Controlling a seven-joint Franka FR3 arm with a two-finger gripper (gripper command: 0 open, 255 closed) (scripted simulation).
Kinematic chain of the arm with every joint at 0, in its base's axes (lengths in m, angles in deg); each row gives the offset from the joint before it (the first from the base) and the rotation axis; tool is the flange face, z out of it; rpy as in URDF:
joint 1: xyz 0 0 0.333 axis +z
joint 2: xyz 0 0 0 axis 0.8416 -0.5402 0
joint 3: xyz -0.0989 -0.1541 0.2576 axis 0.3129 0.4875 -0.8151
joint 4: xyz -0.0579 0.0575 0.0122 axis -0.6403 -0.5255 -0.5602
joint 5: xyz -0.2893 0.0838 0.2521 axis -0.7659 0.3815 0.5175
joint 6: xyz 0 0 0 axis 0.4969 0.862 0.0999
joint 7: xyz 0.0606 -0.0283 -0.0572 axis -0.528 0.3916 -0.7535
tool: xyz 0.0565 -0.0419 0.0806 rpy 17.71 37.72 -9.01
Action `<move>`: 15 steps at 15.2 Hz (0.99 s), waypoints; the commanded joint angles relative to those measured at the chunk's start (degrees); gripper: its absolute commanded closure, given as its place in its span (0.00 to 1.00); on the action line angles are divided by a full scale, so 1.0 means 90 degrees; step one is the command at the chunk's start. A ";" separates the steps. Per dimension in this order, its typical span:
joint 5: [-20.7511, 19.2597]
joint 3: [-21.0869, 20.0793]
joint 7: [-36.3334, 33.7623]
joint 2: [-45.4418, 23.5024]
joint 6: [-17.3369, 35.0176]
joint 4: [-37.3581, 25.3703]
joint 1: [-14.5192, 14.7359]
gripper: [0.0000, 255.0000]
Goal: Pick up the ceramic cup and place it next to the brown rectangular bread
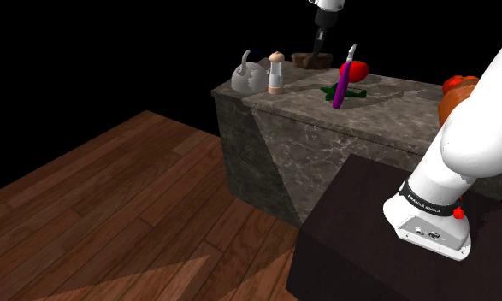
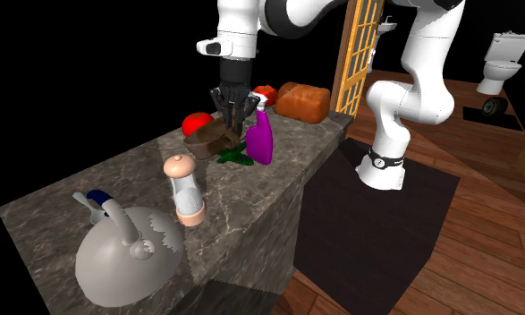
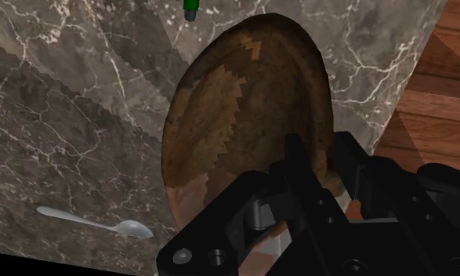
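Note:
A brown cup (image 2: 211, 136) stands near the far edge of the marble counter (image 2: 278, 192), beside a red tomato (image 2: 196, 123). My gripper (image 2: 233, 114) comes straight down onto it. In the wrist view the cup (image 3: 244, 102) looks wide and bowl-like, and my gripper (image 3: 326, 165) clasps its wall, one finger inside and one outside the rim. The brown rectangular bread (image 2: 302, 101) lies at the counter's end nearest the arm's stand, well apart from the cup. From the shoulder view the cup (image 1: 311, 60) sits at the counter's far side under the gripper (image 1: 319, 44).
A purple spray bottle (image 2: 260, 139) and a green object (image 2: 236, 158) stand close beside the cup. A grinder (image 2: 184, 188), a grey kettle (image 2: 131, 255) and a spoon (image 3: 95, 222) lie further along the counter. Wooden floor (image 1: 112, 214) surrounds it.

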 commanded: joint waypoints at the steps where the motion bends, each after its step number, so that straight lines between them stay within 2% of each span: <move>1: -0.0025 -0.0003 -0.0023 0.0037 -0.0178 -0.0148 0.0002 1.00; 13: -0.0082 -0.0012 -0.0108 0.0104 -0.1192 -0.1104 0.0007 1.00; 14: -0.0083 -0.0012 -0.0110 0.0104 -0.1219 -0.1131 0.0007 1.00; 15: -0.0199 -0.0009 -0.0120 0.0360 -0.1183 -0.0866 -0.0005 1.00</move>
